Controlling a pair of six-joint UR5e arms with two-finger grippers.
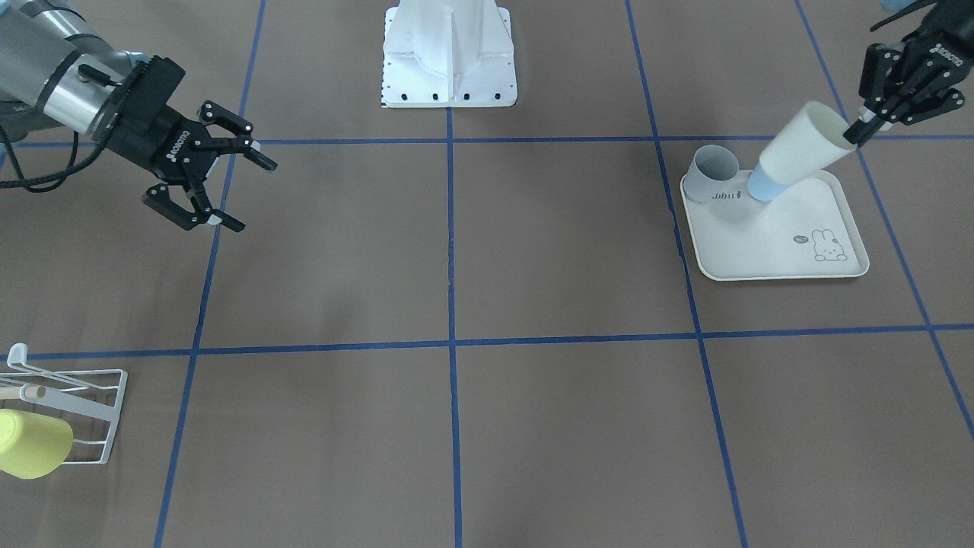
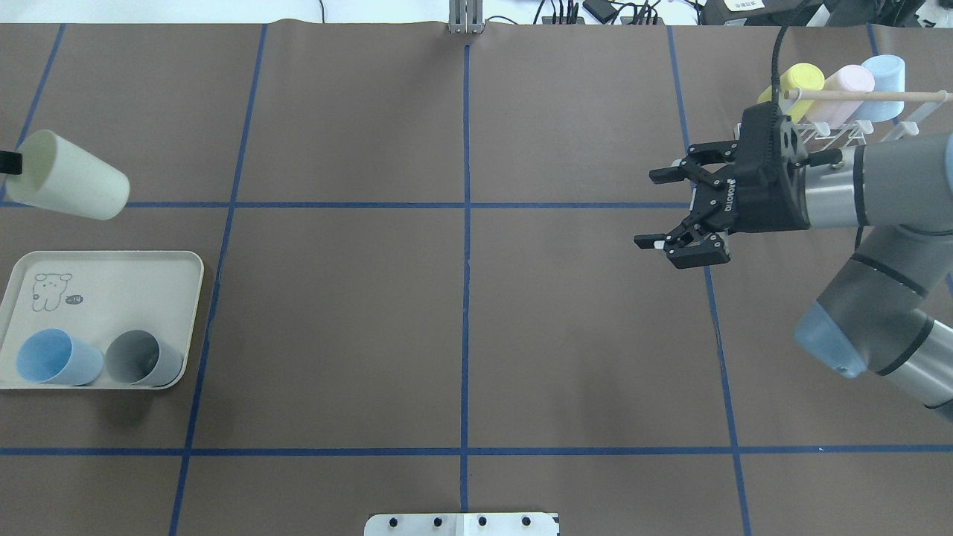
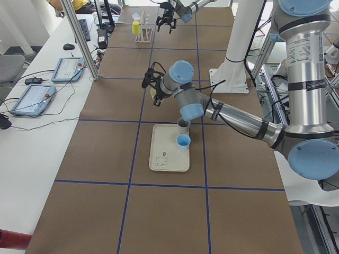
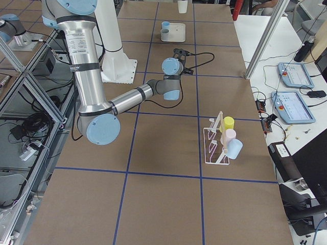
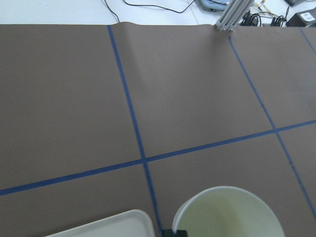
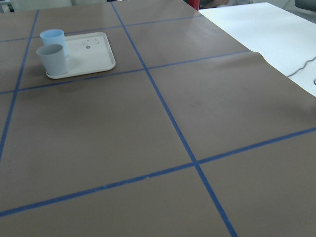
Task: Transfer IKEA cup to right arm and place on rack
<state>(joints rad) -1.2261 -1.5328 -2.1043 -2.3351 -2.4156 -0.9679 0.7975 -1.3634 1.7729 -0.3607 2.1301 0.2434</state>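
Left gripper clenches the cup by its rim — base pointing right (tilted down) toward the splayed, distant right gripper.

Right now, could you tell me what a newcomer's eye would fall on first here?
The left hand grips a cream cup by its rim, tilted in the air by the rabbit-print tray holding a blue cup and a grey cup. Across the table the right hand hangs open near the rack bearing three pastel cups.

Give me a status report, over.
Left gripper shut on cream cup, held in air. Right gripper open, empty. Rack holds three cups. Nothing between grippers.
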